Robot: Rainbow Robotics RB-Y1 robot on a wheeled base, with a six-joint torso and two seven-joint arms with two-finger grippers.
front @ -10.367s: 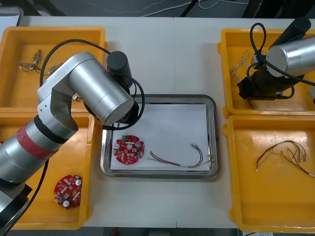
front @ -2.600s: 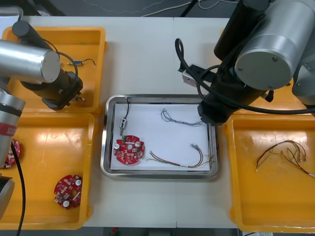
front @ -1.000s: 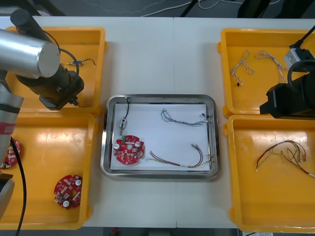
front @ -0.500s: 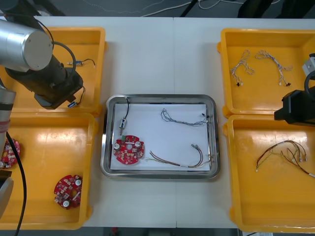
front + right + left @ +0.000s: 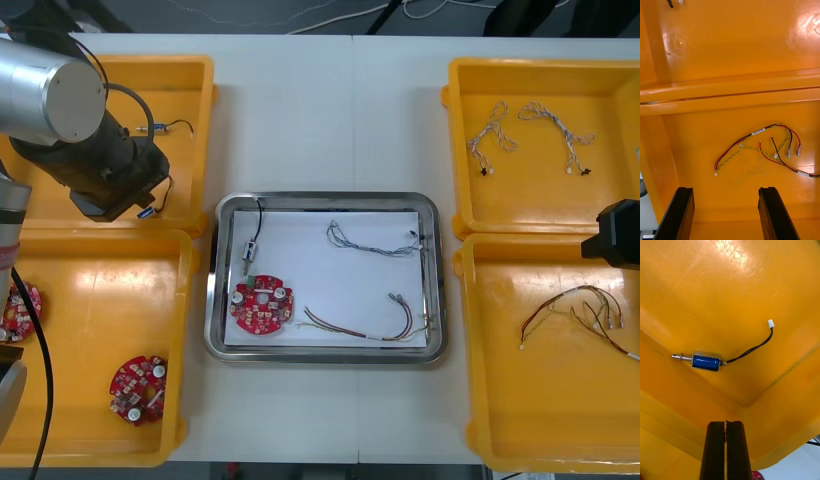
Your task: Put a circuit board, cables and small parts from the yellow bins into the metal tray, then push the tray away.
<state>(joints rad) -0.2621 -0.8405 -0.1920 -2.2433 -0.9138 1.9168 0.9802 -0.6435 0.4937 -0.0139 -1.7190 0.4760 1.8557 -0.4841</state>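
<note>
The metal tray (image 5: 432, 210) lies mid-table with a white inside. It holds a round red circuit board (image 5: 263, 305), a black cable with a small metal part (image 5: 250, 248), a twisted blue and white cable (image 5: 368, 240) and a red and yellow cable (image 5: 365, 325). My left arm (image 5: 95, 165) hangs over the near right corner of the far left yellow bin (image 5: 190, 70). My left gripper (image 5: 726, 450) is shut on nothing, and a blue small metal part with a black lead (image 5: 705, 362) lies beyond its tips. My right gripper (image 5: 728, 213) stands open above a red and yellow cable (image 5: 760, 150) in the near right bin (image 5: 480, 400).
Two more circuit boards (image 5: 138, 388) (image 5: 18, 305) lie in the near left bin (image 5: 100, 270). Pale twisted cables (image 5: 490, 130) sit in the far right bin (image 5: 460, 150). Another small part (image 5: 165, 127) rests in the far left bin. My right arm (image 5: 618, 245) stands at the table's right edge.
My right arm has drawn back to the right, toward the view's edge. My left arm has shifted slightly over the far left bin. The tray's contents are unmoved.
</note>
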